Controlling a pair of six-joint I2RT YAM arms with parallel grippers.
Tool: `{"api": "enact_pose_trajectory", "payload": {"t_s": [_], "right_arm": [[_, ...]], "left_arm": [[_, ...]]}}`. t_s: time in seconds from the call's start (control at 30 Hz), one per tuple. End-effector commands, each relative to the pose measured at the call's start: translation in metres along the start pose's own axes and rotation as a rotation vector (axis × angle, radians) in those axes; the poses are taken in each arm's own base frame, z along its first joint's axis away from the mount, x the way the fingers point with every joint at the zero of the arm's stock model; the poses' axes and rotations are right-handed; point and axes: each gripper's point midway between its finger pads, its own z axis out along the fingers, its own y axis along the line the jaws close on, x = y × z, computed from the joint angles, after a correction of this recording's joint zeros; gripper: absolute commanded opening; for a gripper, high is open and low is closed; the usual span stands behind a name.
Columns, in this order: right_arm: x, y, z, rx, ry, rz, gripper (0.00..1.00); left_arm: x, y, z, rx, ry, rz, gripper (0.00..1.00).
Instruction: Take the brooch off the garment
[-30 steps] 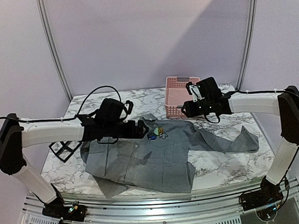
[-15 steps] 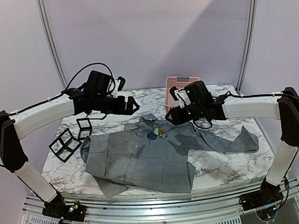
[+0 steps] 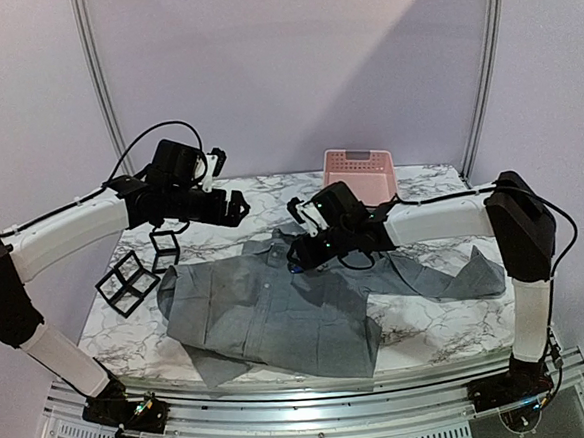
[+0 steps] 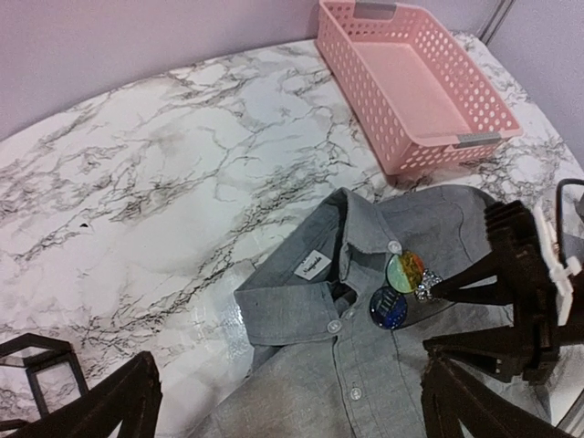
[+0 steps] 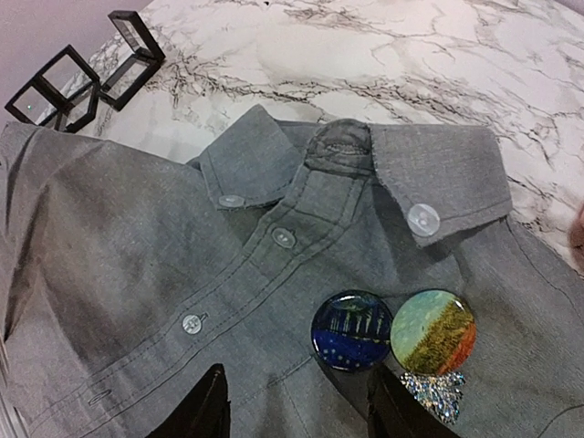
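Three brooches point(image 5: 432, 332) sit on the garment point(image 5: 137, 274) just before the right hand point(image 5: 301, 411).

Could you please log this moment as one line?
left gripper: open above table | right gripper: open near brooches | brooches: on shirt

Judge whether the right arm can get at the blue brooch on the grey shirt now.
Probably yes: the right gripper hangs open just short of the blue brooch, with only bare garment between.
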Motion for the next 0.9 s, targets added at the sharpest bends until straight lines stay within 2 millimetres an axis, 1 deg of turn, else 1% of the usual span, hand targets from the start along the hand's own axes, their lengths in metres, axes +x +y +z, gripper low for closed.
{"api": "enact_pose_trajectory", "payload": {"t_s": [0.0, 0.1, 0.27, 0.4, 0.5, 0.53, 0.6, 0.77, 0.87], "right_arm": [[0.012, 0.001, 0.023, 0.033, 0.048, -0.016, 0.49], [0.019, -0.004, 0.033, 0.058, 0.062, -0.024, 0.49], [0.02, -0.009, 0.045, 0.082, 0.077, -0.036, 0.49], [0.028, -0.013, 0.056, 0.097, 0.098, -0.043, 0.49], [0.034, -0.015, 0.06, 0.1, 0.113, -0.046, 0.48], [0.035, -0.021, 0.061, 0.133, 0.111, -0.049, 0.47], [0.038, -0.024, 0.063, 0.146, 0.117, -0.049, 0.46], [0.044, -0.024, 0.066, 0.159, 0.127, -0.064, 0.46], [0.052, -0.025, 0.07, 0.171, 0.146, -0.074, 0.46]], "left_arm": [[-0.001, 0.005, -0.003, -0.012, -0.011, 0.014, 1.0], [-0.004, 0.004, -0.006, -0.004, -0.019, 0.008, 1.0], [-0.005, 0.003, -0.009, -0.003, -0.026, 0.006, 1.0], [-0.005, 0.005, -0.011, -0.012, -0.026, 0.007, 1.0], [-0.007, 0.005, -0.012, -0.011, -0.033, 0.006, 1.0], [-0.007, 0.005, -0.012, -0.012, -0.033, 0.005, 1.0], [-0.006, 0.006, -0.012, -0.015, -0.031, 0.006, 1.0], [-0.005, 0.006, -0.011, -0.017, -0.027, 0.006, 1.0], [-0.005, 0.006, -0.011, -0.016, -0.027, 0.005, 1.0]]}}
